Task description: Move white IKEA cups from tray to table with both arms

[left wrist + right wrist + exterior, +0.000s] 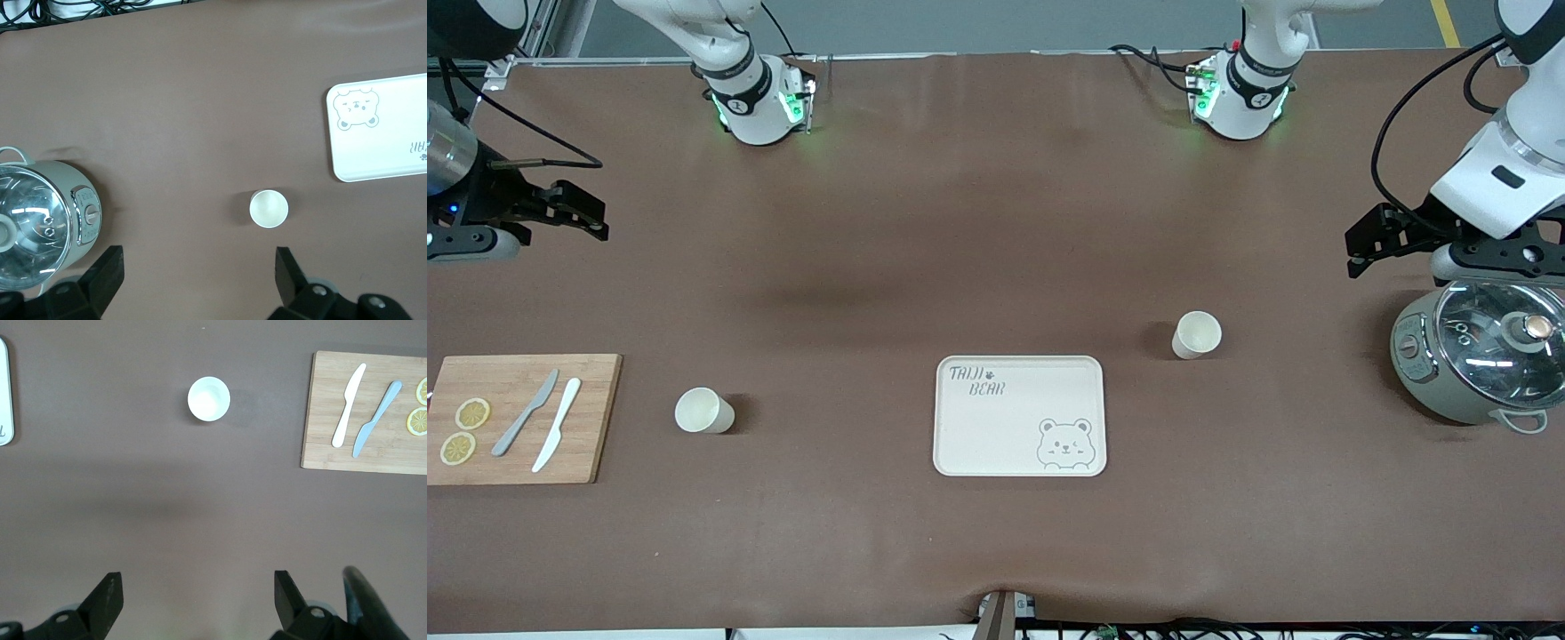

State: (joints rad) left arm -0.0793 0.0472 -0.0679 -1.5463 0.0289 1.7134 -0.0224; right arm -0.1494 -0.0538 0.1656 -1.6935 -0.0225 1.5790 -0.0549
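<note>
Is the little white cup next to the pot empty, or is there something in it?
Empty. The cup stands upright on the table, and the left wrist view looks straight into its open mouth: only the plain white inside shows.

brown table [996, 222] (cups [704, 411], tray [1020, 416], board [520, 418], pot [1476, 363])
</note>
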